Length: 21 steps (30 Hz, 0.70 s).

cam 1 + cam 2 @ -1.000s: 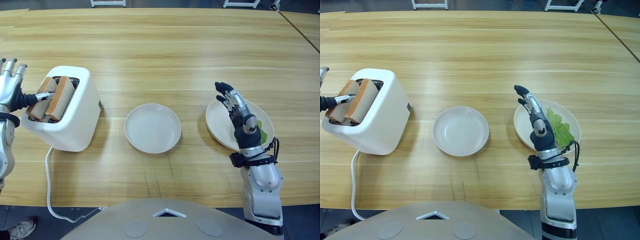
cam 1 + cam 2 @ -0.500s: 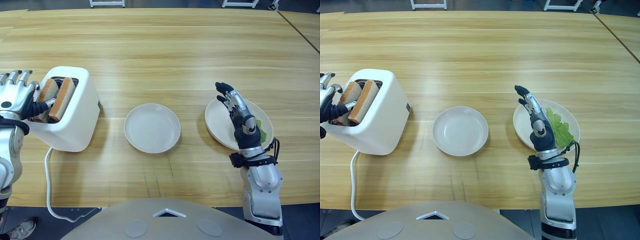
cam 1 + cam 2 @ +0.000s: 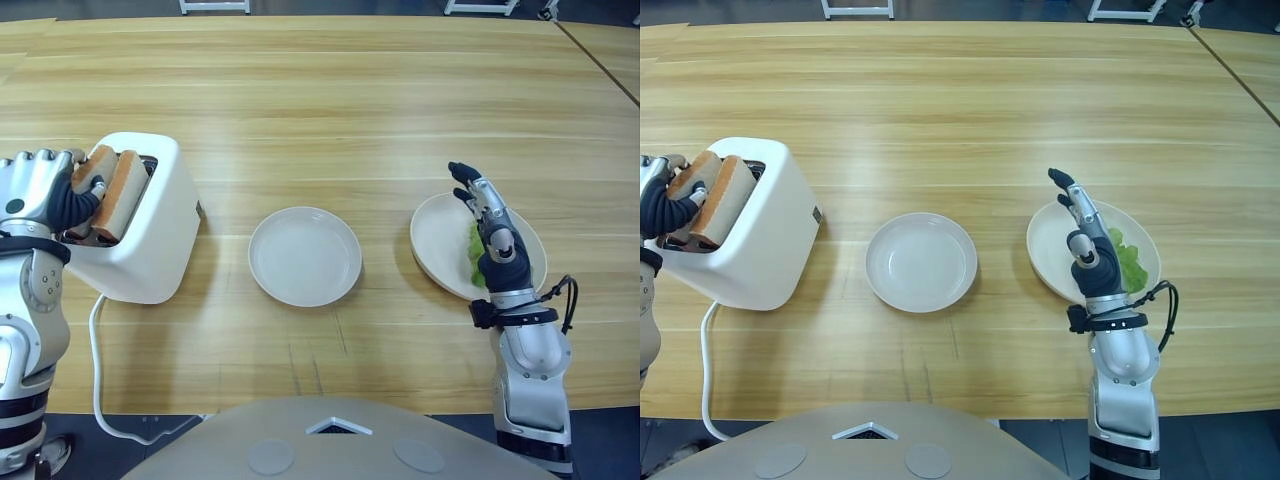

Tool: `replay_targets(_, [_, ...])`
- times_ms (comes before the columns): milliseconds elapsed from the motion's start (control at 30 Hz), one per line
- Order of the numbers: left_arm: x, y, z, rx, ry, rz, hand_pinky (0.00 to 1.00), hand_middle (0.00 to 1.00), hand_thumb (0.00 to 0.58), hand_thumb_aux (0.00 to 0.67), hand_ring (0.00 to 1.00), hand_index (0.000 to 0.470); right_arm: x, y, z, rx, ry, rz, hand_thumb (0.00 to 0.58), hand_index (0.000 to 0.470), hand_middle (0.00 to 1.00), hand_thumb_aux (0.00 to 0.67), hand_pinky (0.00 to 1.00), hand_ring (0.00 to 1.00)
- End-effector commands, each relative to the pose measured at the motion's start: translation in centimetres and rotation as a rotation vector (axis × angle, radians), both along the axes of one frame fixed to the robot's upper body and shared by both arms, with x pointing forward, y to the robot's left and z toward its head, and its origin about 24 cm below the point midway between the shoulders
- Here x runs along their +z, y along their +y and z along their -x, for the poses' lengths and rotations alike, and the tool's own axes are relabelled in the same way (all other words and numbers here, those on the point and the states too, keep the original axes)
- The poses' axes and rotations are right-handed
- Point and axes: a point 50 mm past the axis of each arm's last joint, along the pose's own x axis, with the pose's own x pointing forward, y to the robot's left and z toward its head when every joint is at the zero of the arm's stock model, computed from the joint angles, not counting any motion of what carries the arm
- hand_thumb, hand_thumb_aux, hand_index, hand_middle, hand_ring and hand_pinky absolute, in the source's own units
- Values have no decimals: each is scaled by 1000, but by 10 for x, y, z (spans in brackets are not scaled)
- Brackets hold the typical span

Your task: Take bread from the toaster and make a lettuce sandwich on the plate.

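Observation:
A white toaster (image 3: 152,250) stands at the left of the table with two bread slices sticking up from its slots. My left hand (image 3: 40,192) is at the toaster's left side, its fingers curled around the left bread slice (image 3: 97,163), with the thumb between it and the right slice (image 3: 124,195). An empty white plate (image 3: 305,256) lies at the table's centre. To its right a second plate (image 3: 435,245) holds green lettuce (image 3: 1130,264). My right hand (image 3: 495,240) stands upright and open over that plate, partly covering the lettuce.
The toaster's white cord (image 3: 97,370) runs from its base to the table's near edge. Bare wooden tabletop spreads behind the toaster and plates. A table seam runs across the far right corner.
My left hand has moved in from the toaster's left and its fingers have closed around the left bread slice. My right hand has shifted a little to the right over the lettuce plate.

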Motion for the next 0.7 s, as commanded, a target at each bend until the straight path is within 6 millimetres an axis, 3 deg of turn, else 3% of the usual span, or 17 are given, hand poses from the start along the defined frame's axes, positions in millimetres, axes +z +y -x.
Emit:
replay_targets(33, [20, 0, 2, -3, -125, 9, 1000, 1000, 580, 670, 1000, 470, -2, -16, -6, -66, -3, 244, 0, 0, 0, 0, 0, 0])
replay_targets(267, [60, 5, 16, -7, -338, -16, 1000, 1000, 580, 670, 1000, 470, -23, -74, -18, -273, 95, 760, 0, 0, 0, 0, 0, 0])
replay_targets(467, [82, -18, 23, -149, -480, 42, 1000, 1000, 580, 670, 1000, 470, -54, -116, -17, -367, 260, 1105, 0, 0, 0, 0, 0, 0])
replay_targets(500, [82, -23, 23, -186, -489, 92, 1000, 1000, 580, 670, 1000, 470, -58, -120, -17, -373, 278, 1131, 79, 33, 0, 47, 0, 0])
replay_targets(567, [85, -32, 24, -262, -509, 174, 1000, 1000, 580, 670, 1000, 470, -65, -126, -15, -375, 316, 1163, 144, 63, 0, 89, 0, 0])
replay_targets(667, [89, -49, 23, -383, -510, 318, 1000, 1000, 580, 670, 1000, 470, -78, -131, -7, -335, 407, 1203, 104, 44, 0, 63, 0, 0])
replay_targets(700, [89, -55, 22, -424, -503, 366, 1000, 1000, 580, 670, 1000, 470, -82, -132, -3, -321, 441, 1209, 128, 55, 0, 79, 0, 0])
